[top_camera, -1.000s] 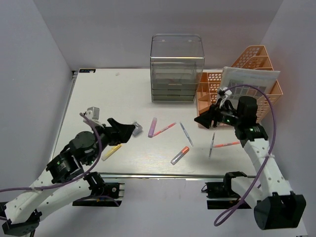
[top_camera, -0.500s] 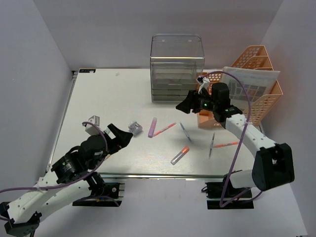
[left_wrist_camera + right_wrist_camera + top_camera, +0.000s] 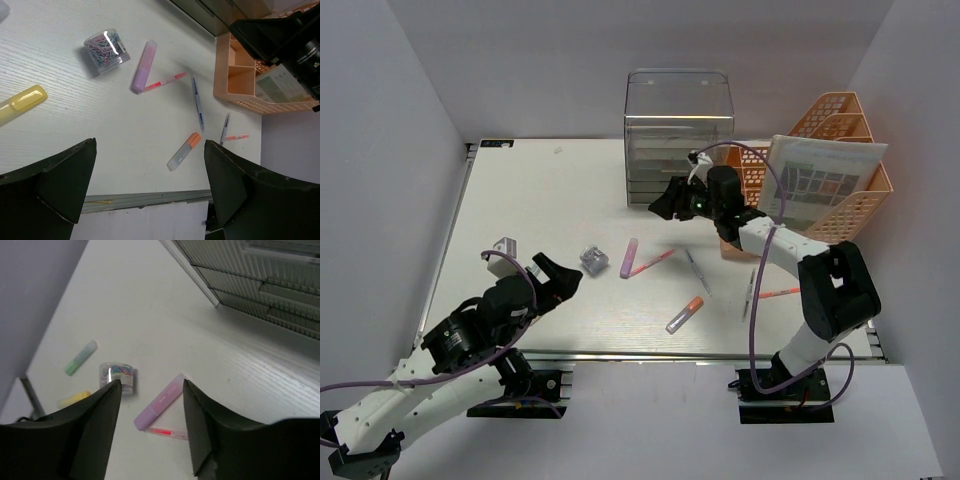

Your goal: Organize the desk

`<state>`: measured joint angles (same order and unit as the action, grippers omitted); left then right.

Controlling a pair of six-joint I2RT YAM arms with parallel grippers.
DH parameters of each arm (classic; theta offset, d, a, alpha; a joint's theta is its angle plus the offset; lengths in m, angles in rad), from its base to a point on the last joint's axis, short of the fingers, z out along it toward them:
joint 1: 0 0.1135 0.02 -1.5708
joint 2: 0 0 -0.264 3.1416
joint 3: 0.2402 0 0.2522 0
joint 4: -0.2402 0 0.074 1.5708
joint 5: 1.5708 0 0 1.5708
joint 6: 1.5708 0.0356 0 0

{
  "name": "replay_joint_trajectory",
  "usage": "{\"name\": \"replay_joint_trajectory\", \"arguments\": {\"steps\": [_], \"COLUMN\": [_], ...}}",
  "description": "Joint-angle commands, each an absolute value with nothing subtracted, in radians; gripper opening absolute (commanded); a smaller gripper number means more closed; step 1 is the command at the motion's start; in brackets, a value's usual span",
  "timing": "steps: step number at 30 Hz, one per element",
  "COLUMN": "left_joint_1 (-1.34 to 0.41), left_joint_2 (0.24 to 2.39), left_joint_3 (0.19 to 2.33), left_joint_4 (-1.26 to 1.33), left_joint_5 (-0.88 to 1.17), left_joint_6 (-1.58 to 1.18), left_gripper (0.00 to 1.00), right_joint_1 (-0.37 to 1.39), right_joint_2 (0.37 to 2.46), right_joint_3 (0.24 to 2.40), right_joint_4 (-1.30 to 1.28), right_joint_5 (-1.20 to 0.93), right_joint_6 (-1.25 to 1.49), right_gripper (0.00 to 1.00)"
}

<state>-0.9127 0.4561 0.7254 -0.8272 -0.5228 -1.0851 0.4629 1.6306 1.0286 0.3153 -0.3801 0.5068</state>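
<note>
On the overhead camera I see three plain, pale grey walls boxing in the workspace: a left wall point(image 3: 390, 150), a back wall point(image 3: 570, 60) and a right wall point(image 3: 920, 110), meeting in softly shadowed corners. The only furniture I can make out is the white desk point(image 3: 540, 190), with its metal rail point(image 3: 650, 355) along the near edge and a white surface point(image 3: 650, 440) below that. The light is even and diffuse, throwing only soft shadows onto the tabletop.

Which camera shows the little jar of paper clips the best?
The left wrist view: the jar is near and sharp, with colourful clips visible inside. The right wrist view shows the jar small and blurry. The top view shows it tiny, contents unclear.
</note>
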Motion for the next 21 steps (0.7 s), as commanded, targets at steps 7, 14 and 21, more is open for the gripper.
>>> {"name": "replay_joint_trajectory", "arguments": {"steps": [7, 14, 21], "left_joint_1": [-0.92, -0.92, -0.92], "left_joint_2": [0.428, 0.423, 0.422], "left_joint_3": [0.73, 0.712, 0.727], "left_joint_4": [-0.85, -0.824, -0.821], "left_joint_5": [-0.558, -0.535, -0.522], "left_joint_6": [-1.081, -1.081, -1.071], "left_gripper": [0.98, 0.98, 0.98], "right_joint_1": [0.589, 0.566, 0.574], "right_joint_2": [1.577, 1.479, 1.474], "right_joint_3": [1.074, 0.991, 1.012], "right_joint_4": [0.207, 0.259, 0.22], "right_joint_5": [-0.085, -0.123, -0.014], "right_joint_6": [-0.053, -0.009, -0.164], "right_gripper": [0.77, 0.56, 0.67]}}
